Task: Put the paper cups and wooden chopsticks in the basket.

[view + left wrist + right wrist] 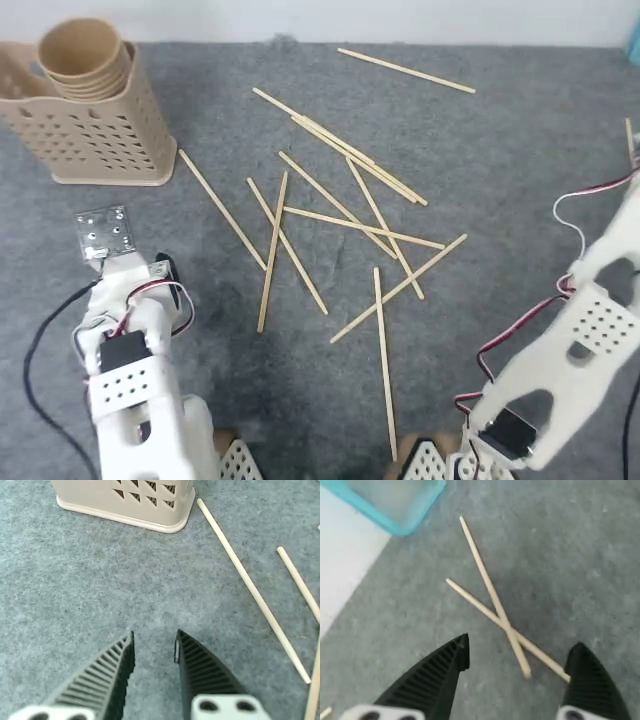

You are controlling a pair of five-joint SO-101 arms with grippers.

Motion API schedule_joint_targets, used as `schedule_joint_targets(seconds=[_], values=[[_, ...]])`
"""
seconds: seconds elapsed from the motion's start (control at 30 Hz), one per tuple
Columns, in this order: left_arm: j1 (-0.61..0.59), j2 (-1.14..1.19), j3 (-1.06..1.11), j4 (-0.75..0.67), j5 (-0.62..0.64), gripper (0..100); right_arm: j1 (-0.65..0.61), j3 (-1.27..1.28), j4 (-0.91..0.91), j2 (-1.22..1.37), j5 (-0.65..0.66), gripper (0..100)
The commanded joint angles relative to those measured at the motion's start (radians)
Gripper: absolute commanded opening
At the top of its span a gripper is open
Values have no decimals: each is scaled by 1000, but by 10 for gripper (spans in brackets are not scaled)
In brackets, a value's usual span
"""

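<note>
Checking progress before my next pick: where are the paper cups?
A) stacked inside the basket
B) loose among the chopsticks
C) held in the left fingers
A: the paper cups sit nested in one stack inside the basket, apart from the chopsticks scattered outside it.

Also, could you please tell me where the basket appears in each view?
High view: basket at the top left, cups stacked inside.
Left wrist view: the basket's base lies ahead of the open left tool.
Right wrist view: here instead, two crossed chopsticks near a teal box.
Shared landmark: the long chopstick ending beside the basket's base.
</note>
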Motion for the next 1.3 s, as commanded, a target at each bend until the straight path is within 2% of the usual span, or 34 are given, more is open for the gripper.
schedule_joint_targets(seconds=[0.0,0.1,0.2,0.4,0.73,1.0,1.23,1.27], values=[[6,-21,-8,-26,-8,123,-13,-9,39,-101,34,243],[6,-21,-8,-26,-8,123,-27,-9,25,-54,84,230],[6,-21,-8,-26,-8,123,-25,-11,-65,8,94,227],[5,-21,-8,-25,-8,123,2,-11,-177,113,224,227],[-2,-21,-8,-25,-8,123,62,-11,-185,179,233,226],[-14,-21,-10,-25,-8,123,62,-15,-266,292,233,224],[-15,-21,-10,-25,-8,123,64,-17,-340,306,284,5],[-15,-21,-10,-25,-8,123,64,-17,-344,305,287,6]])
